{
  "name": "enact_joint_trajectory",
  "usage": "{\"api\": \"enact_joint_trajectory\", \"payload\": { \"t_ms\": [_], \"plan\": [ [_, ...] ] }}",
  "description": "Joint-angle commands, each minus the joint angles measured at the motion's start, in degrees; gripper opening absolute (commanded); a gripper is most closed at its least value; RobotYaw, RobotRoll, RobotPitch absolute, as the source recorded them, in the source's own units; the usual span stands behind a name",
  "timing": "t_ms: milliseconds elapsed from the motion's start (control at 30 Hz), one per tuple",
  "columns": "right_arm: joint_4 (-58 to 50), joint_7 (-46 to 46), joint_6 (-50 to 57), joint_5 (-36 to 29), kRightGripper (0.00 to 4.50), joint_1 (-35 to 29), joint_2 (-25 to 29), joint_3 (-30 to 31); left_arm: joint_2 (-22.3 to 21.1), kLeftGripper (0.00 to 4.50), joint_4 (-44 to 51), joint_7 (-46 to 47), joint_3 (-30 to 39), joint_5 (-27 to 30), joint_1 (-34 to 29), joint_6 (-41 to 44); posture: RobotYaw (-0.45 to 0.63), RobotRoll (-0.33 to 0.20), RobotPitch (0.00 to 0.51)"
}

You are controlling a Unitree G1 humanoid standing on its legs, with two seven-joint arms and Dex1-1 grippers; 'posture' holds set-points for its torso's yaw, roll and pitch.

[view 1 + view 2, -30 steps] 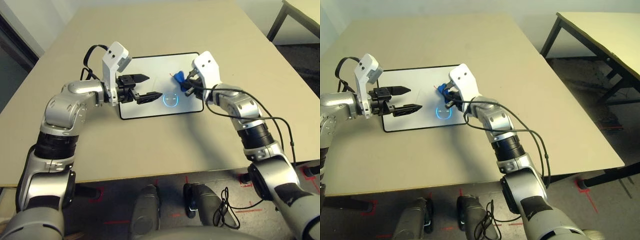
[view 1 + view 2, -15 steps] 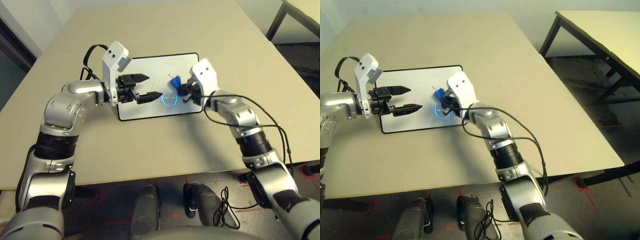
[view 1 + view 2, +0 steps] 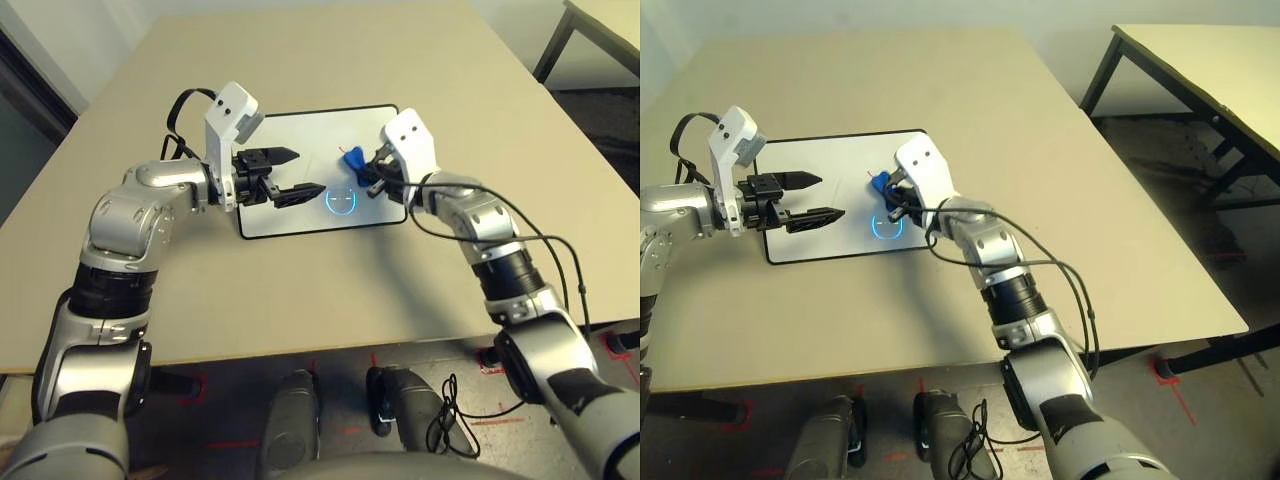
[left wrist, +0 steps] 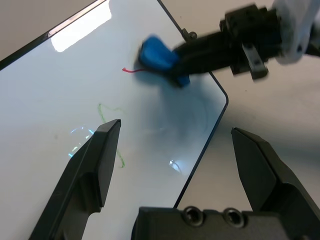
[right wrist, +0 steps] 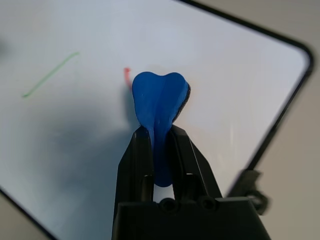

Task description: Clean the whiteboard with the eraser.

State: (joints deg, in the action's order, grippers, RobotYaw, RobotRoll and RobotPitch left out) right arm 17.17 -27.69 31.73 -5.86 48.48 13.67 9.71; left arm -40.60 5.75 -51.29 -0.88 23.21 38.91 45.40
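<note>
The whiteboard lies flat on the table, with a glowing blue face mark near its right side. My right gripper is shut on the blue eraser, which it presses onto the board's far right part. In the right wrist view the eraser sits beside a short red mark, with a green line further off. My left gripper hovers open over the board's middle with nothing in it. The left wrist view shows the eraser beyond a green scribble.
The beige table has free surface all around the board. A black cable loops off my left wrist. A second table stands apart at the far right.
My right gripper swept the eraser a little toward the board's centre, then back toward the far right edge. The board shifted slightly with it. My left arm stayed still.
</note>
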Motion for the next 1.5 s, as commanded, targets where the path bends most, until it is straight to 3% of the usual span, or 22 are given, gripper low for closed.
{"api": "enact_joint_trajectory", "payload": {
  "t_ms": [33,400,633,800,900,1033,1300,1500],
  "plan": [
    [2.5,1.4,1.8,2.0,0.36,-1.7,0.5,0.2,-0.1,4.50,0.5,0.0,0.2,0.6,0.0,0.5,0.10,0.000,0.153],
    [-4.8,-1.3,5.7,2.2,0.36,-6.7,-1.3,4.3,-0.2,4.50,-0.3,-0.3,0.1,0.3,-0.2,-0.3,0.09,0.000,0.150],
    [0.8,-0.4,2.7,2.7,0.36,-0.6,-2.5,2.2,-2.0,4.50,-2.3,-1.1,0.4,-0.6,-0.9,-1.2,0.09,0.000,0.150],
    [12.8,1.0,-4.0,3.3,0.36,8.8,-2.4,-0.5,-3.6,4.50,-2.6,-1.1,1.1,-0.5,-1.9,-1.4,0.10,0.000,0.149],
    [16.5,0.9,-6.2,3.6,0.36,10.5,-2.7,-0.7,-3.9,4.50,-2.0,-0.8,1.6,-0.2,-2.6,-1.1,0.12,0.000,0.150],
    [15.2,-0.3,-5.9,4.0,0.36,8.0,-3.7,0.7,-4.1,4.50,-1.1,-0.3,2.4,0.2,-3.2,-0.5,0.12,0.000,0.150],
    [1.7,-3.0,1.3,4.5,0.35,-1.8,-5.3,5.1,-4.3,4.50,-0.3,0.0,3.1,0.5,-3.2,0.4,0.13,0.000,0.157],
    [1.3,-2.7,2.0,4.8,0.35,-1.2,-5.3,4.9,-3.5,4.50,-0.6,0.1,2.4,0.6,-2.1,0.6,0.11,0.000,0.158]
  ]
}}
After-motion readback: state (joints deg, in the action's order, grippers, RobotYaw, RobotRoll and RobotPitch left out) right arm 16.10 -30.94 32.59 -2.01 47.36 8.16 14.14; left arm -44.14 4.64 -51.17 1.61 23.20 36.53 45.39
